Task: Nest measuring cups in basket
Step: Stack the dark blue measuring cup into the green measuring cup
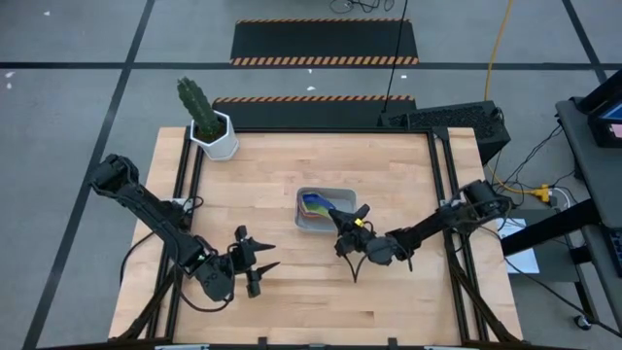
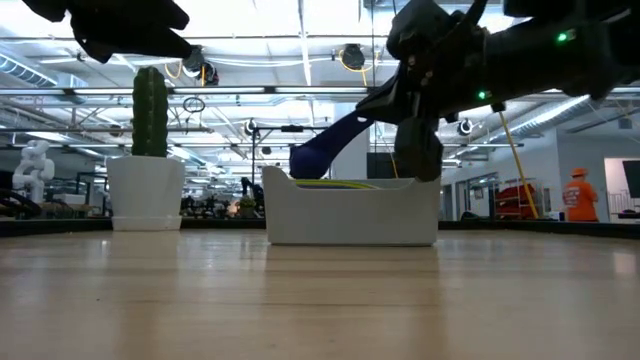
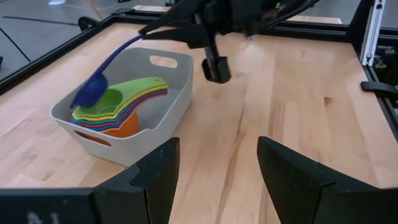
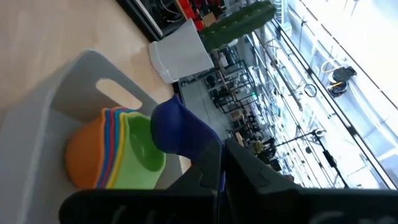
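High view: navy cup (image 1: 339,207) over basket (image 1: 303,223) rim

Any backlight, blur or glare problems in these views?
Low view: bright ceiling lights behind silhouette the right gripper and navy cup. Right wrist view: near fingers soft, upper background washed out. High view: even light on the basket.

No text, label or number can be read.
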